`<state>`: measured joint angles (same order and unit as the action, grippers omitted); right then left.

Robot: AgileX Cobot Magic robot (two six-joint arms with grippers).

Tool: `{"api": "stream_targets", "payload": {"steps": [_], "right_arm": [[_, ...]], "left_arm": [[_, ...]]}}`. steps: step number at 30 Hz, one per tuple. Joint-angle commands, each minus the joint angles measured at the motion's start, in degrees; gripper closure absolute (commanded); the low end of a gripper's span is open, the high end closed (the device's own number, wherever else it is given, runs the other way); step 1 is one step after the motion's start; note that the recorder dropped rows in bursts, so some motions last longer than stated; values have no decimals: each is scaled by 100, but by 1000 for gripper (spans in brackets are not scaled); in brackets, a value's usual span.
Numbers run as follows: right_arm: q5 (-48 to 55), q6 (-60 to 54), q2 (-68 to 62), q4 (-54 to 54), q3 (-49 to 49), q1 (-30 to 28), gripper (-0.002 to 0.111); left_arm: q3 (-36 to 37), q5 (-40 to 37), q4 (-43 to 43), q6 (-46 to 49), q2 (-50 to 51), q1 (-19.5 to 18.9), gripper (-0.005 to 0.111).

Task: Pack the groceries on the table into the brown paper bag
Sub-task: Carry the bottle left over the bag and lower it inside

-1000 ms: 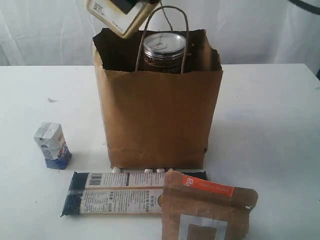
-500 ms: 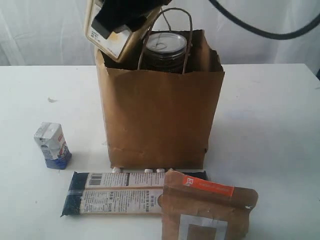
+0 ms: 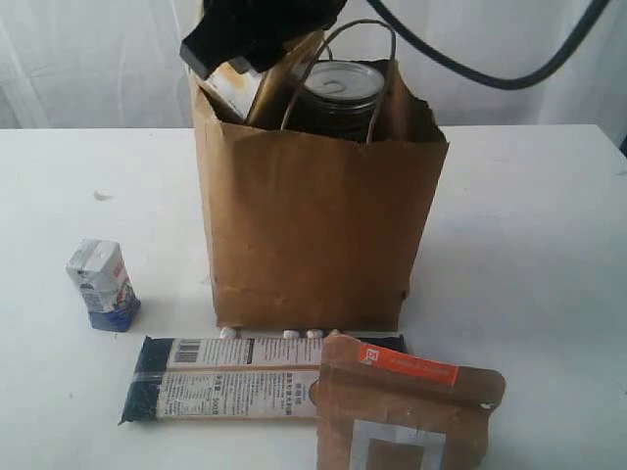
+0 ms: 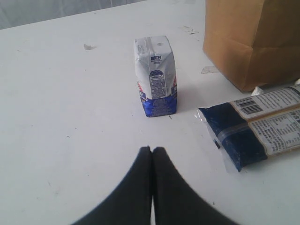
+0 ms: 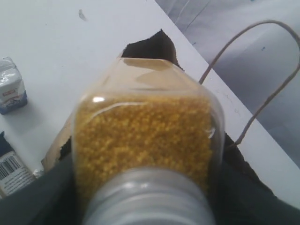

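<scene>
The brown paper bag [image 3: 313, 225] stands upright mid-table. A dark can [image 3: 341, 93] with a silver pull-tab lid sits inside it, its top showing. My right gripper [image 3: 257, 34] is shut on the clear jar [image 5: 145, 136] of yellow grains and holds it tilted, its lower part inside the bag's left mouth. My left gripper [image 4: 152, 150] is shut and empty, low over the table short of the white-blue carton [image 4: 156, 77]. The dark-blue packet [image 3: 230, 377] and the brown pouch [image 3: 402, 406] with its orange strip lie in front of the bag. The orange juice bottle is out of view.
The white table [image 3: 529, 255] stretches wide on both sides of the bag. The bag's cord handle [image 3: 377, 59] loops up beside the jar. A black cable [image 3: 490, 73] hangs across the upper right. White curtain behind.
My right gripper has come down and to the right with the jar, from above the bag's left corner into its mouth. The bag's top has shifted slightly.
</scene>
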<state>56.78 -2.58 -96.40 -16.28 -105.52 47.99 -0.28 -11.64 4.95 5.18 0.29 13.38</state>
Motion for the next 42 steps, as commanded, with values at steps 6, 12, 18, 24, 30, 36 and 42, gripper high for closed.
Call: {"api": "stream_targets", "payload": {"steps": [6, 12, 18, 24, 30, 36, 42], "right_arm": [[-312, 440, 90, -3, -112, -1, 108], [149, 669, 54, -129, -112, -1, 108], [232, 732, -115, -59, -112, -1, 108], [138, 758, -403, 100, -112, -1, 108], [-45, 846, -650, 115, -112, -1, 108], [-60, 927, -900, 127, -112, -1, 108], [-59, 1054, -1015, 135, -112, -1, 108]], "left_arm": [[28, 15, 7, 17, -29, -11, 107], [28, 15, 7, 17, -29, -11, 107], [28, 15, 7, 17, -29, -11, 107], [28, 15, 7, 17, -29, -11, 107], [28, 15, 7, 17, -29, -11, 107], [28, 15, 7, 17, -29, -11, 107], [28, 15, 7, 17, -29, -11, 107]]}}
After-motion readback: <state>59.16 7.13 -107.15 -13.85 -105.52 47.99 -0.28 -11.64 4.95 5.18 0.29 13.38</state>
